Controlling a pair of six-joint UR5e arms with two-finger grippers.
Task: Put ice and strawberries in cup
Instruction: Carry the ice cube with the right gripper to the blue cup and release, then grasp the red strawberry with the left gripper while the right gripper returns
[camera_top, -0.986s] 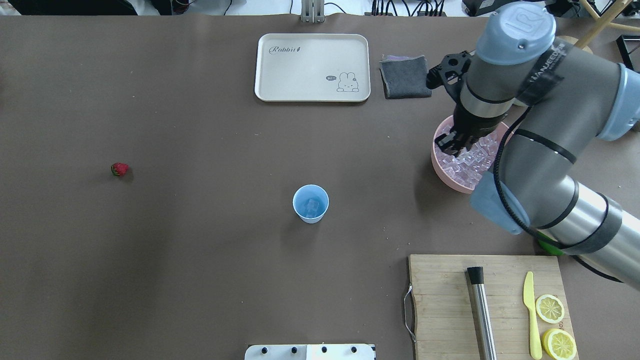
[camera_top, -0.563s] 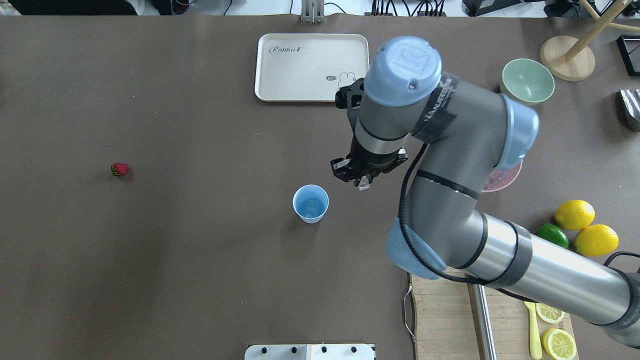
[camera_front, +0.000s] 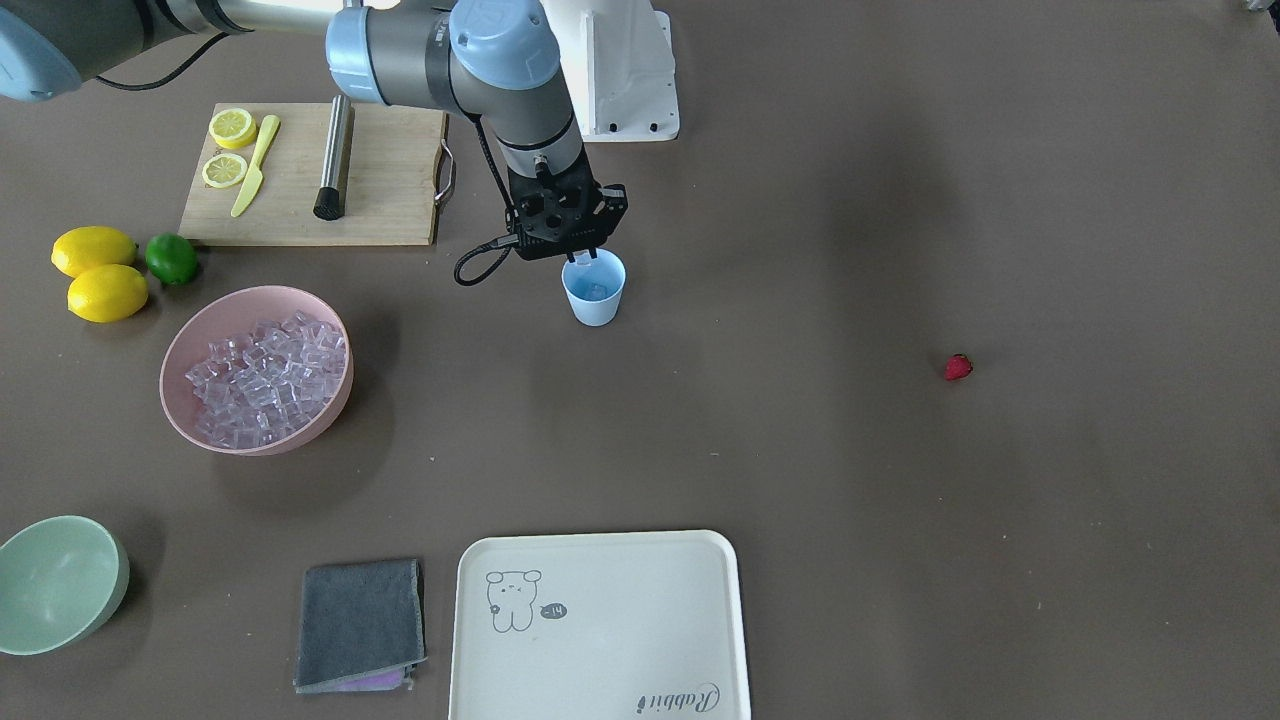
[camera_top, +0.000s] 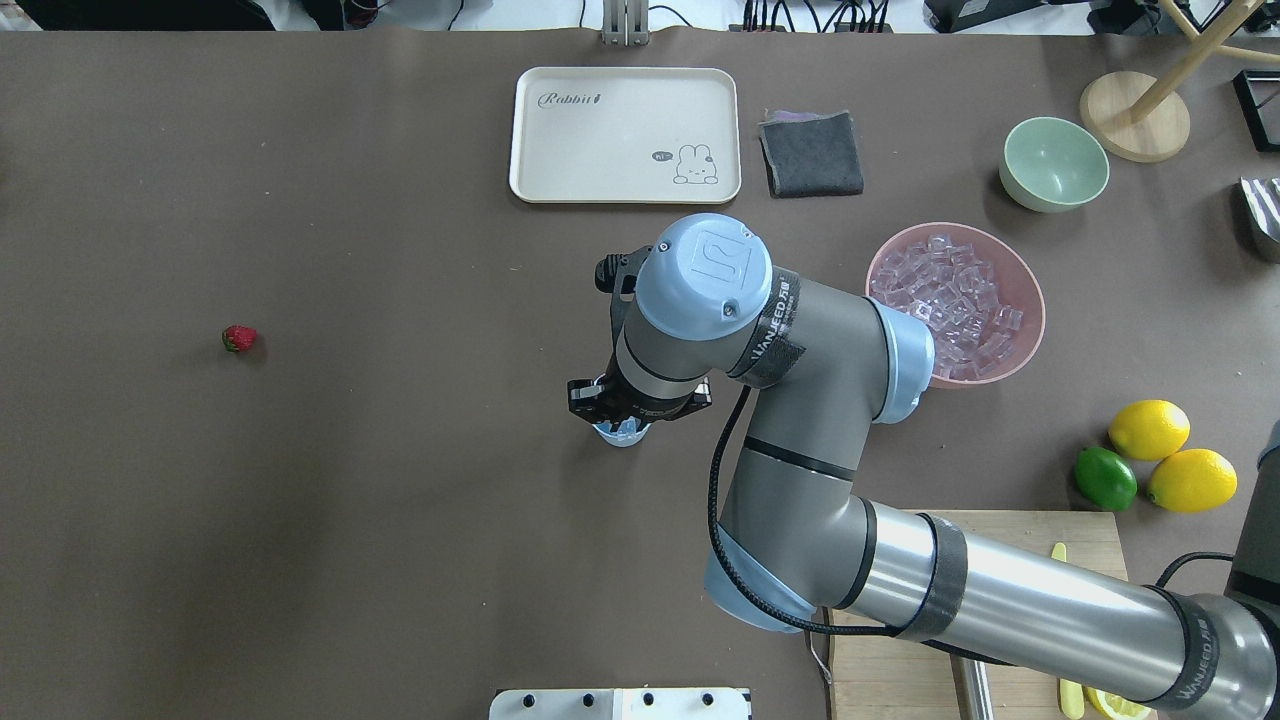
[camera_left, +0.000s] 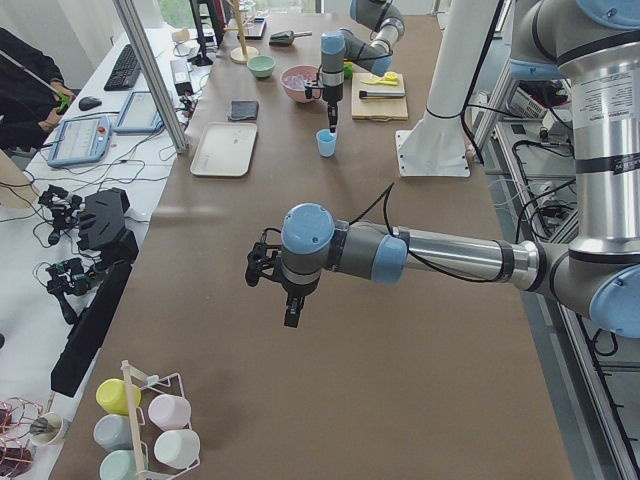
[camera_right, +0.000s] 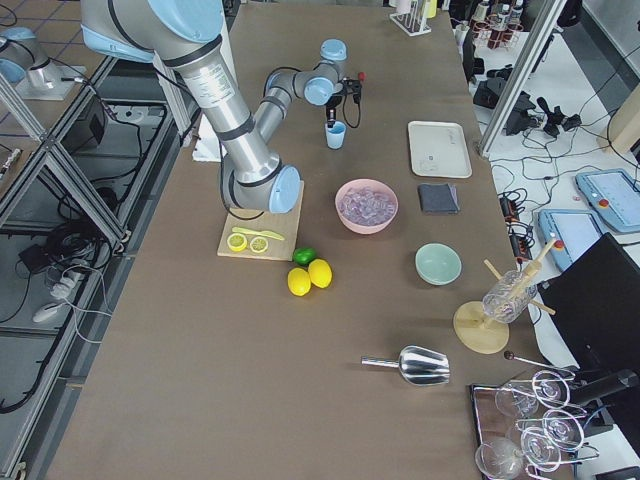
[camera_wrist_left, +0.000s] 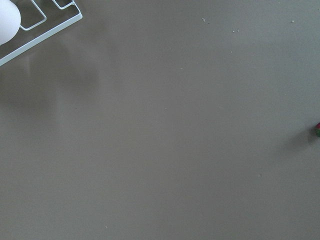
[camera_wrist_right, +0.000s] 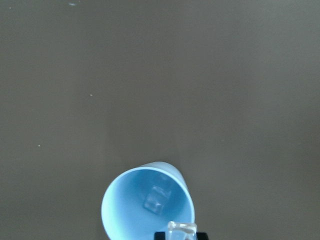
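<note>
The light blue cup (camera_front: 595, 300) stands mid-table and shows from above in the right wrist view (camera_wrist_right: 145, 210). One ice cube (camera_wrist_right: 156, 199) lies in it. My right gripper (camera_front: 583, 258) hangs just over the cup's rim, shut on another ice cube (camera_wrist_right: 181, 229). In the overhead view the gripper (camera_top: 620, 425) hides most of the cup (camera_top: 622, 438). More ice (camera_top: 950, 300) fills the pink bowl (camera_top: 1030, 340). The strawberry (camera_top: 239, 338) lies alone far to the left. My left gripper (camera_left: 290, 315) hovers over bare table; I cannot tell whether it is open or shut.
A cream tray (camera_top: 625, 135) and a grey cloth (camera_top: 810, 152) lie at the far side. A pale green bowl (camera_top: 1055, 163), lemons (camera_top: 1150, 428) and a lime (camera_top: 1105, 477) are on the right. A cutting board (camera_front: 320, 175) holds a knife, lemon halves and a metal muddler.
My right arm swung left from the pink bowl to above the cup, carrying an ice cube. The cup and the strawberry have not moved.
</note>
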